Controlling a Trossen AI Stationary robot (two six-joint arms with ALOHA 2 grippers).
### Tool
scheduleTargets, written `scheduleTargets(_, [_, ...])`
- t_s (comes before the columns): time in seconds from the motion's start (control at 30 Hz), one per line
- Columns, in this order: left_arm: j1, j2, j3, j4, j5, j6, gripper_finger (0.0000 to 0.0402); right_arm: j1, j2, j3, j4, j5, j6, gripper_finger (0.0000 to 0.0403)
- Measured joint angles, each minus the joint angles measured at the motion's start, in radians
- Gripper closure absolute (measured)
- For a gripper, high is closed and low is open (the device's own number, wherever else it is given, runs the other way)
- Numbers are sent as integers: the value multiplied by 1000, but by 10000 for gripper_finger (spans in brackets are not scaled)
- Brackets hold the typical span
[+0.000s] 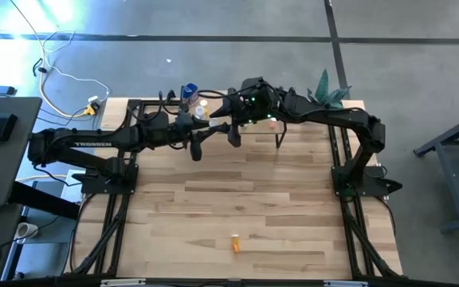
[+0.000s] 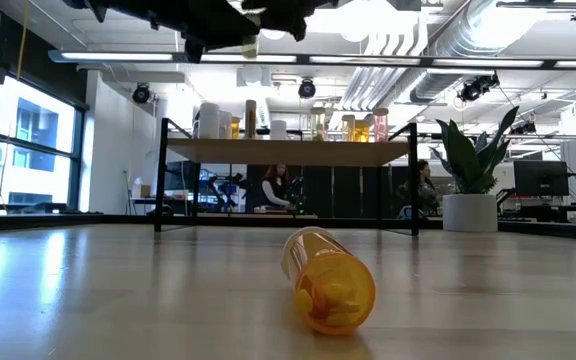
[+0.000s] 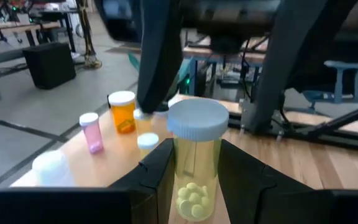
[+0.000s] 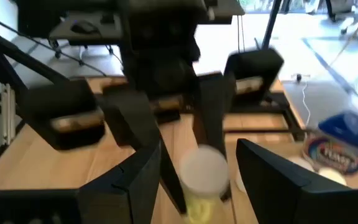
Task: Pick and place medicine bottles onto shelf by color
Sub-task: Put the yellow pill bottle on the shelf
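My left gripper point(image 3: 194, 171) is shut on a clear bottle point(image 3: 194, 162) with a white cap and yellow pills. It holds the bottle high above the shelf point(image 2: 288, 152) at the table's far side point(image 1: 202, 119). My right gripper point(image 4: 197, 180) is open. Its fingers point(image 3: 157, 62) stand on either side of the bottle's cap point(image 4: 201, 169), and no touch shows. Several bottles stand on the shelf, among them a pink vial point(image 3: 92, 132) and an orange bottle point(image 3: 122, 112). Another orange bottle point(image 2: 330, 280) lies on its side on the table point(image 1: 235, 242). My left gripper pinches the bottle's lower body point(image 3: 182, 183) between its two fingers point(image 3: 157, 177), one on each side. The bottle stands upright in the hold, its cap above the fingers. It is lifted clear of the shelf.
A blue-topped bottle point(image 1: 188, 92) is at the shelf's far left, also in the right wrist view point(image 4: 337, 146). A potted green plant point(image 2: 473, 165) stands at the far right corner. The wooden tabletop point(image 1: 237, 199) lies bare between the shelf and the fallen orange bottle.
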Motion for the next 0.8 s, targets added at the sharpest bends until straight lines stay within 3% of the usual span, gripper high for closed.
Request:
scheduleTargets(0.37, [0, 0, 0, 43, -2, 0, 302, -16, 2, 0, -12, -17, 0, 203])
scheduleTargets(0.8, [0, 0, 0, 44, -6, 0, 302, -15, 2, 0, -14, -44, 3, 274])
